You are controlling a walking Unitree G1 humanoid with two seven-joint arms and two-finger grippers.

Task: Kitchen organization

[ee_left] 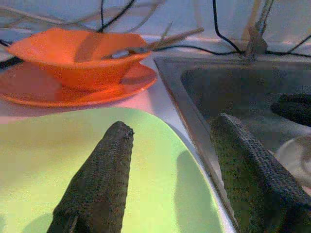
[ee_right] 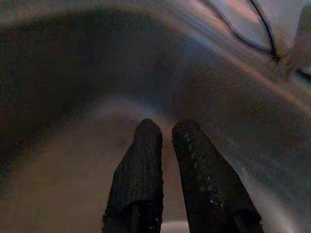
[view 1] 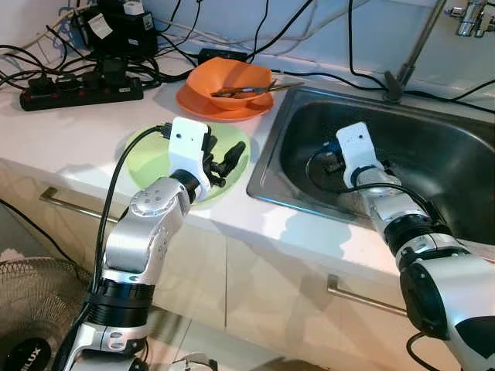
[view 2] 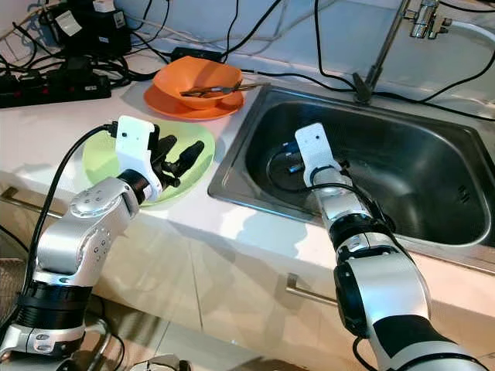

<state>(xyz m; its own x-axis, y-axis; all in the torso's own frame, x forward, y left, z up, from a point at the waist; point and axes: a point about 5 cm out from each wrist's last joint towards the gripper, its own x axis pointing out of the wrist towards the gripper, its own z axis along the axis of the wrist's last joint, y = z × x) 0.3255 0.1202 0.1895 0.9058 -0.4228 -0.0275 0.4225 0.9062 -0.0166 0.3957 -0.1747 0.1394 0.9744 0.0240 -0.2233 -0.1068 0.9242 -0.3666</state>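
Green plate at the counter's front edge, both grippers empty

Left eye view: green plate (view 1: pixel 147 158) flat on the white counter (view 1: pixel 69 131), near its front edge and just beside the left rim of the steel sink (view 1: pixel 433 147). Left gripper (view 1: pixel 224 164) poised over the plate's right half, black fingers spread wide, clasping nothing. Behind the plate, toward the counter's back edge, orange bowl (view 1: pixel 232 81) seated on an orange plate (view 1: pixel 193 102), with utensils (view 1: pixel 255 89) laid across the bowl's rim and pointing toward the sink. Black power strip (view 1: pixel 77 91) and tangled cables at the back left corner of the counter. Right arm reaching down into the sink basin, wrist low near the left wall.

Right eye view: same layout; faucet pipe (view 2: pixel 383 46) rising from the sink's back rim.

Left wrist view: two black fingers (ee_left: pixel 102 179) well apart, one over the green plate, the other above the sink's rim, nothing between them.

Right wrist view: right gripper (ee_right: pixel 167 141) deep inside the dim sink, fingers drawn almost together with a thin gap, gripping nothing visible
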